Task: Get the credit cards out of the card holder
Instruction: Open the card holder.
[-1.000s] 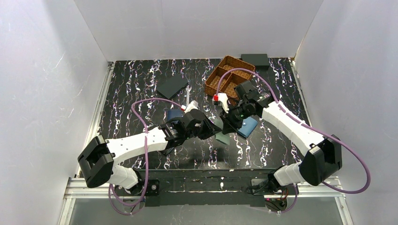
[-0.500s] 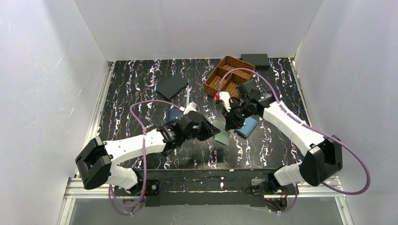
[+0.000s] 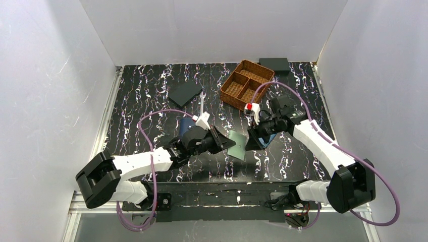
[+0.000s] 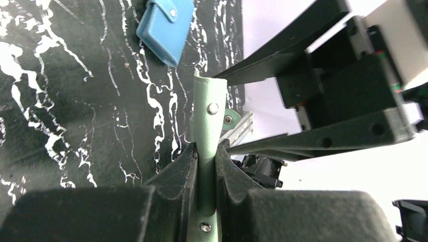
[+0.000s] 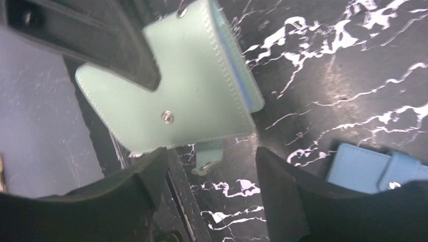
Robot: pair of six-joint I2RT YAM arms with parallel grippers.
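Basket (image 3: 246, 84): woven, brown, divided into compartments.
Blue wallet (image 4: 165, 29): laid flat on the marbled table (image 3: 146, 101).
Dark square pad (image 3: 184, 93): laid left of the basket.
Black box (image 3: 274, 63): placed behind the basket.

Left end effector (image 4: 206, 154) clamped, right end effector (image 5: 209, 154) spread apart

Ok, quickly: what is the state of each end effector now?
Left end effector: closed on the pale mint-green folding card holder.
Right end effector: open, holding nothing.

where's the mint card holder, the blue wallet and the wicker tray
mint card holder (image 5: 192, 85), right wrist view, outer face above the snap
blue wallet (image 4: 165, 33), left wrist view, middle of its cover
wicker tray (image 3: 233, 76), top view, left rim
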